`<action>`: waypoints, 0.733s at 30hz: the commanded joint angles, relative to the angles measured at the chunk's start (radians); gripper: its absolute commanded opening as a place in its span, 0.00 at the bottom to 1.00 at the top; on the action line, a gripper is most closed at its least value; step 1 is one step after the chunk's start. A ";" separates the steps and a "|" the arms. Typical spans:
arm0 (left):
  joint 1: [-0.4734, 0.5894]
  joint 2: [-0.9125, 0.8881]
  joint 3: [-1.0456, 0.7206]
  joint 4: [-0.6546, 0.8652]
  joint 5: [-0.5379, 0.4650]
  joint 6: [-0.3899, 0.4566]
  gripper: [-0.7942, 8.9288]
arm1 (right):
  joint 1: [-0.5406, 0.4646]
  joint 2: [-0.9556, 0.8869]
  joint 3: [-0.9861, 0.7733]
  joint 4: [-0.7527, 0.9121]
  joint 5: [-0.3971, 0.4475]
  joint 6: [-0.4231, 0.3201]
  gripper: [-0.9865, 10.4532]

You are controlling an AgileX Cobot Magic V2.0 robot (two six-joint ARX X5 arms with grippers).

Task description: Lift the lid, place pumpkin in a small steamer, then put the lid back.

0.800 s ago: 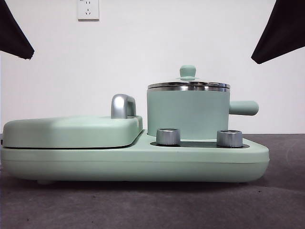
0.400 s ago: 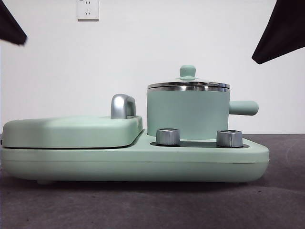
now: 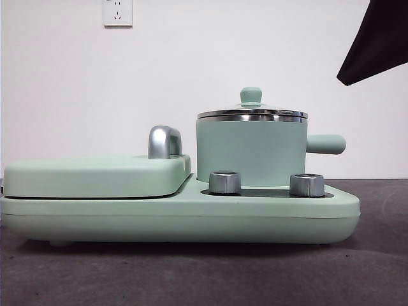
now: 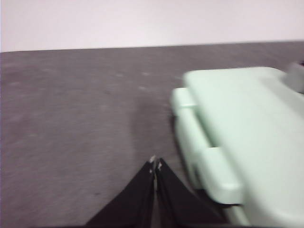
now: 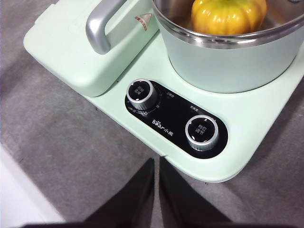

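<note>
The small steamer [image 3: 251, 153] stands on the right half of the mint-green base, its stubby handle pointing right. The lid [image 3: 251, 114] sits on it, mint knob up. In the right wrist view the pumpkin [image 5: 228, 14] lies inside the steamer [image 5: 237, 66], seen through the glass. My right gripper [image 5: 156, 164] is shut and empty, hanging above the table in front of the dial panel; its arm shows as a black tip [image 3: 376, 41] at the top right. My left gripper [image 4: 155, 165] is shut and empty over grey table beside the grill unit's outer end.
A flat mint-green grill cover [image 3: 95, 175] with a chrome handle [image 3: 164, 141] fills the base's left half. Two steel dials [image 3: 224, 182] [image 3: 306, 185] sit in front of the steamer. The base [image 3: 191, 217] rests on a grey cloth; a white wall stands behind.
The black arm tip at the front view's top left has drawn up and out of the picture. The steamer, lid and right arm tip have not moved.
</note>
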 commanded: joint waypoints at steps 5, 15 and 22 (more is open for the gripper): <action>0.112 -0.139 -0.114 0.041 -0.001 -0.008 0.09 | 0.005 0.004 0.008 0.011 -0.001 0.009 0.10; 0.127 -0.137 -0.138 0.056 0.001 -0.022 0.09 | 0.005 0.004 0.008 0.010 -0.001 0.009 0.10; 0.127 -0.138 -0.138 0.056 0.001 -0.022 0.09 | 0.005 0.004 0.008 0.011 -0.001 0.009 0.10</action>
